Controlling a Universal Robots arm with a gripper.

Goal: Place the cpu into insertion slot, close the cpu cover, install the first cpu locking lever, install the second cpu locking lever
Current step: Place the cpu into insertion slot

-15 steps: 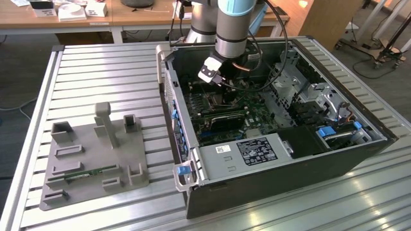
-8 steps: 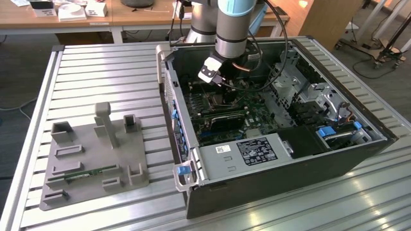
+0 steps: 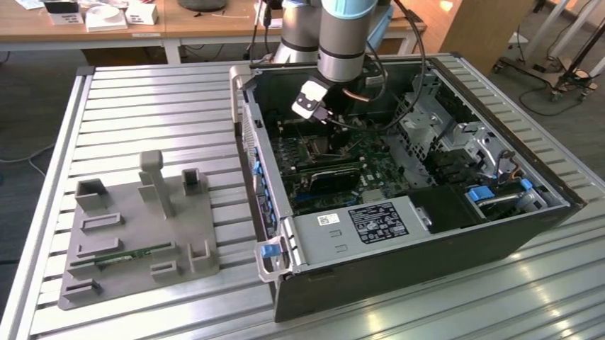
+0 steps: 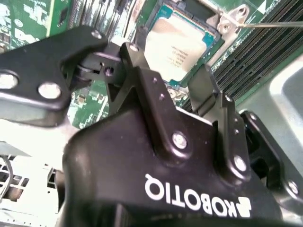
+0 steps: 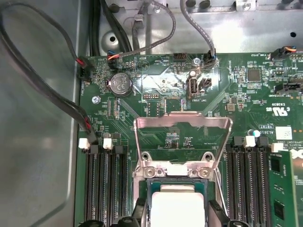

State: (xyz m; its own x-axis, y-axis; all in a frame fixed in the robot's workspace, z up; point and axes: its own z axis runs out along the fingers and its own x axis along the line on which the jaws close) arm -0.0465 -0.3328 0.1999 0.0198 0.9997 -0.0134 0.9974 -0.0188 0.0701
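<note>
On a slatted metal bench (image 3: 142,120), an open computer case (image 3: 397,273) toward the exterior view's right and a grey moulded fixture (image 3: 142,237) at its left, well apart. Down into the case from the far side, the arm (image 3: 345,35), over the green motherboard (image 5: 236,94). In the first wrist view, jaws of the gripper (image 5: 177,213) parted, flanking the cpu (image 5: 177,201), seemingly just clear of its edges, though contact hard to judge. Silvery cpu cover (image 5: 182,120) tilted up on its hinge beyond the chip, board visible through its window. Cpu lying flat in the insertion slot (image 5: 176,170), between banks of long black memory slots (image 5: 104,184).
</note>
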